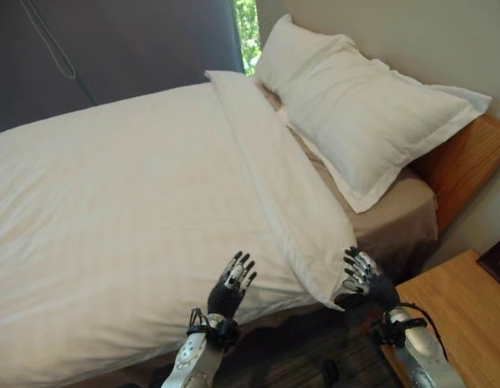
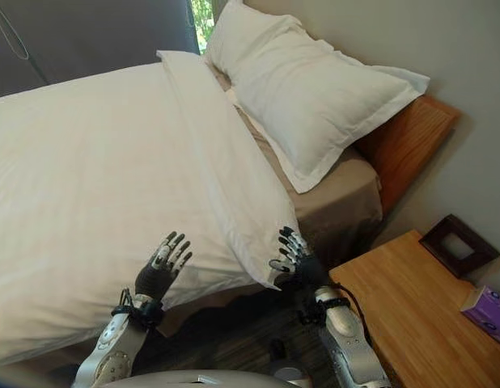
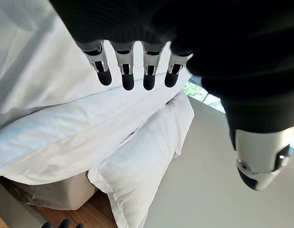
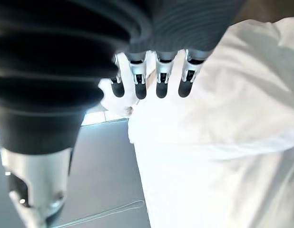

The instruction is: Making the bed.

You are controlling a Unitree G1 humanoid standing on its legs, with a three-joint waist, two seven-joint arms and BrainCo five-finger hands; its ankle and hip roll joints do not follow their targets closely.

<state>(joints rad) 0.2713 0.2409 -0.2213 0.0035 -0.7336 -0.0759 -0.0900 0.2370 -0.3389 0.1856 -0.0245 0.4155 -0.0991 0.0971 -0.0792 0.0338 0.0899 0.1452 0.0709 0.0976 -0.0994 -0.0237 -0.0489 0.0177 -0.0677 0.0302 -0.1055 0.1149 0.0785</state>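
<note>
A white duvet [image 1: 112, 210] covers the bed, its top edge folded back into a long band [image 1: 266, 170]. Two white pillows [image 1: 363, 113] lean overlapped on the wooden headboard [image 1: 464, 162], over a tan sheet [image 1: 396, 210]. My left hand [image 1: 232, 283] hovers open over the duvet's near edge, its fingers [image 3: 128, 71] straight and holding nothing. My right hand [image 1: 359, 271] is open beside the folded band's near corner [image 1: 335, 295]. Its fingers [image 4: 161, 80] are extended, with the cloth lying past them and none of it gripped.
A wooden nightstand [image 2: 412, 315] stands to the right of the bed, carrying a dark picture frame [image 2: 459, 244] and a purple tissue box [image 2: 486, 311]. A dark curtain [image 1: 112, 48] and a window strip [image 1: 247, 32] lie beyond the far side. Dark floor runs between bed and nightstand.
</note>
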